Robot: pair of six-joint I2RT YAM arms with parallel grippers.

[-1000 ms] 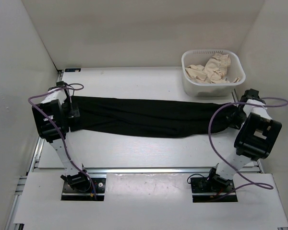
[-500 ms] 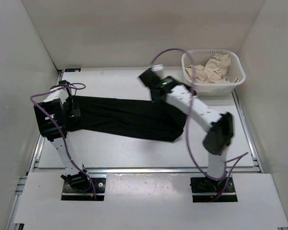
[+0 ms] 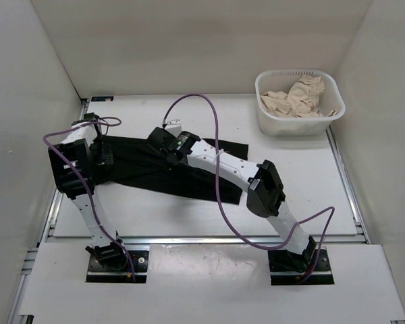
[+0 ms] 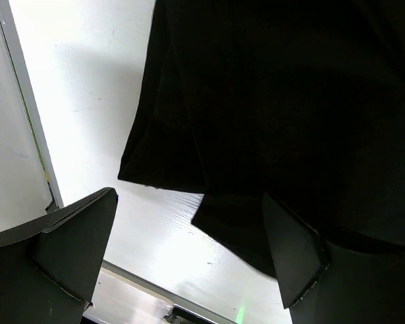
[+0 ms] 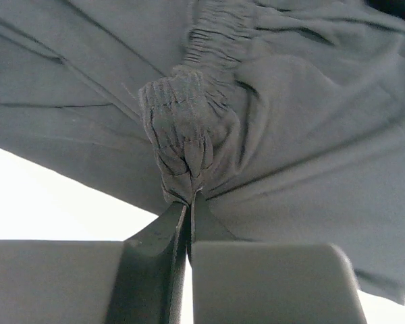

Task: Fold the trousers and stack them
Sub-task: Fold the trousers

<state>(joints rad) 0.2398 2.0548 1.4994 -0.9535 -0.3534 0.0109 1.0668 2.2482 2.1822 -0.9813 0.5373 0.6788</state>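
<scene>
Right end effector carried trousers leftward, seemingly clear of basket.

Top view behind the arm bases, facing down over the whole table, left wrist camera close over the trousers by the table's left edge, right wrist camera tight against them, trousers shared by all three.
</scene>
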